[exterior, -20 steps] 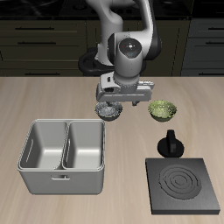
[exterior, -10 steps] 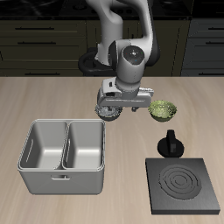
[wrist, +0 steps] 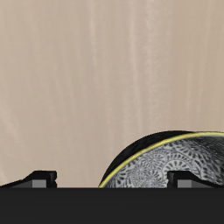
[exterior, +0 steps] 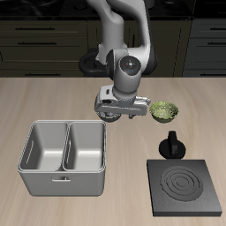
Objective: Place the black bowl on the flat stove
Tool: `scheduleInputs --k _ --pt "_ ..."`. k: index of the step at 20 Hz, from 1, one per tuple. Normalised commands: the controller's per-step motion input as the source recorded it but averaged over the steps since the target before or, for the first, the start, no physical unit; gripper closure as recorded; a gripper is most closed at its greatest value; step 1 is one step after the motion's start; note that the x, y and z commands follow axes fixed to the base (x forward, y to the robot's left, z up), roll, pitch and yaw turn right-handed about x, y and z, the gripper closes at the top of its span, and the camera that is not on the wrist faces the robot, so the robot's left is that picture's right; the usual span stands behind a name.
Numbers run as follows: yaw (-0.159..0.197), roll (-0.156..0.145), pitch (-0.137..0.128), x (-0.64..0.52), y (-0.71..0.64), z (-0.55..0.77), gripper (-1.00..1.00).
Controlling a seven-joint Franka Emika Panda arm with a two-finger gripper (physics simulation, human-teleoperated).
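Note:
The black bowl [exterior: 103, 114] sits on the table behind the metal basin, mostly covered by my hand in the exterior view. In the wrist view the black bowl [wrist: 166, 166] shows its grey-white speckled inside and rim, close under me. My gripper [exterior: 109, 108] hangs just above it, open and empty, and the gripper [wrist: 114, 179] has its fingertips [wrist: 39, 178] spread wide with one near the bowl's rim. The flat stove [exterior: 185, 187], dark grey with ring marks, lies near the table's front edge, with its black knob [exterior: 172, 144] at its far edge.
A grey two-part metal basin [exterior: 40, 168] stands in front of the bowl. A green-yellow patterned bowl [exterior: 163, 109] sits beside my hand. Dark cabinets line the back.
My gripper has come down and shifted slightly toward the black bowl, now covering most of it in the exterior view. The bowl and the other things have not moved.

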Motion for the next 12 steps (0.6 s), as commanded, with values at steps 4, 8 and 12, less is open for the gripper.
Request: scheduleInputs --k 4,8,12 --pt "-0.059 0.022 0.023 -0.04 -0.06 -0.15 -1.00" --pt "-0.080 0.008 0.007 -0.05 -0.03 -0.10 1.00" --pt "-0.039 0.017 -0.024 -0.02 0.01 0.05 1.00"
